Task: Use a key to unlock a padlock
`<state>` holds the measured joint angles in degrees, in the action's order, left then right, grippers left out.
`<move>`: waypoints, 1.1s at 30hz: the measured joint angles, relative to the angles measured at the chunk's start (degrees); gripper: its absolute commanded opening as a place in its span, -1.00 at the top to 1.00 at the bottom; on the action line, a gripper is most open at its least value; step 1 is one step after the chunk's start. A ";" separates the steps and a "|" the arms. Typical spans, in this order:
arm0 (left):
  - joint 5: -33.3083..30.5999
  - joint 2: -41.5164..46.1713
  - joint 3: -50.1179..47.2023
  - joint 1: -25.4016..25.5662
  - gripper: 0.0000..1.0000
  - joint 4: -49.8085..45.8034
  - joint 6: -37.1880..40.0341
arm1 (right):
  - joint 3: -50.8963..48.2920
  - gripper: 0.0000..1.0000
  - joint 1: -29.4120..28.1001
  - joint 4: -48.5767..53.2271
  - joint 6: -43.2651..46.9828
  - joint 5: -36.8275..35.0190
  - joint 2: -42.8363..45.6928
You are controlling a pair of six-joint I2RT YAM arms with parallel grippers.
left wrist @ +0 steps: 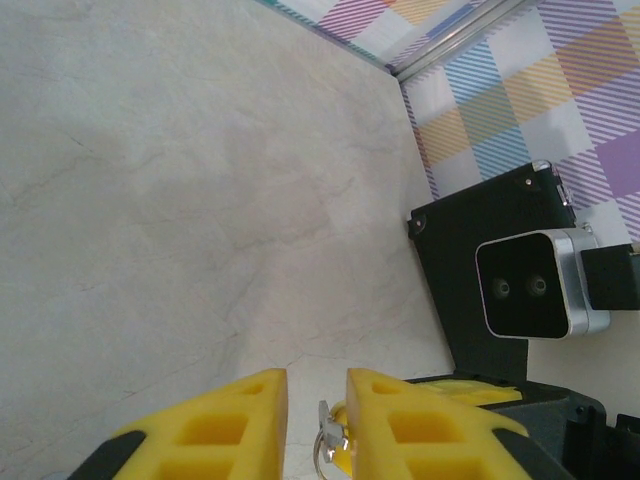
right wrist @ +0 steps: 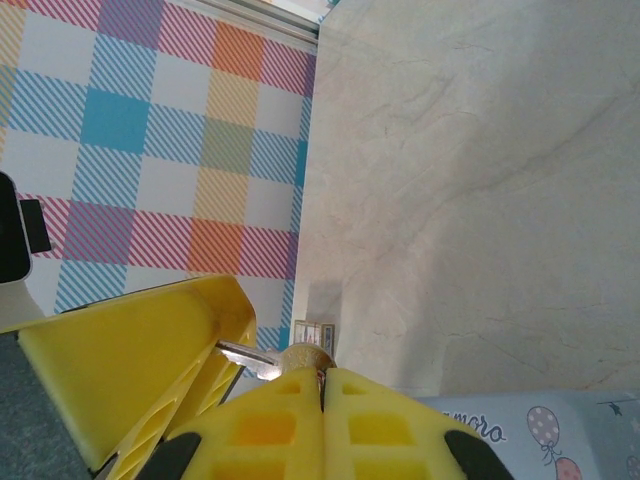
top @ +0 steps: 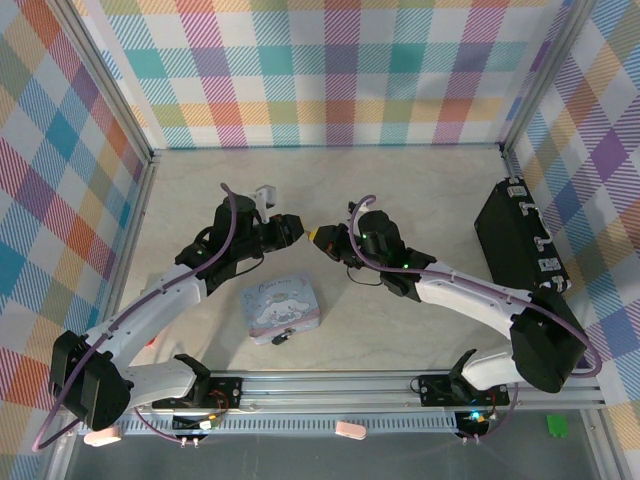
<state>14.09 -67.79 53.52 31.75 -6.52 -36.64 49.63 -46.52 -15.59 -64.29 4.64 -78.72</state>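
Above the table's middle my two grippers meet tip to tip, the left gripper (top: 297, 232) facing the right gripper (top: 321, 236). My right gripper (right wrist: 323, 372) is shut on the small brass padlock (right wrist: 305, 357), which peeks out just past its fingertips. A slim silver key (right wrist: 245, 357) sticks out of the padlock towards my left gripper's yellow finger (right wrist: 130, 370), which hides its far end. In the left wrist view the key (left wrist: 333, 428) and its thin ring sit inside the gap of my left gripper (left wrist: 316, 378), close to the right-hand finger. The jaws stand apart with table showing between them.
The pastel-blue cartoon tin (top: 280, 308) lies on the table near the front, below the grippers, and its edge shows as the tin (right wrist: 520, 432). A black case (top: 518, 236) stands along the right wall. Plaid walls enclose the marble table (top: 420, 190).
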 measured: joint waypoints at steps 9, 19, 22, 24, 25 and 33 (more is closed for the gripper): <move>0.02 -0.15 0.02 0.00 0.82 -0.70 -0.04 | 0.13 1.00 0.00 0.17 0.02 0.00 0.00; -0.13 -0.09 0.37 0.02 0.99 -0.81 -0.39 | 0.39 0.92 0.00 0.28 0.20 0.04 0.00; -0.48 0.15 0.37 0.02 1.00 -0.59 -1.25 | 0.28 0.68 0.63 -0.61 0.70 0.81 0.00; -0.90 0.46 0.35 0.02 1.00 -0.07 -1.77 | -0.59 0.49 1.75 -3.43 0.76 2.75 0.00; -1.07 0.52 0.33 0.02 1.00 0.33 -2.21 | -1.33 0.39 2.71 -5.84 0.68 4.15 0.00; 0.02 0.13 0.31 0.02 1.00 4.37 -5.53 | -7.48 0.05 12.11 -30.71 -3.08 15.47 -5.14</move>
<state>14.11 -67.66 53.82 31.77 -2.15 -42.17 42.15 -34.41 -46.30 -67.37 20.12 -83.85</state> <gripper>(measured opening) 0.048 0.467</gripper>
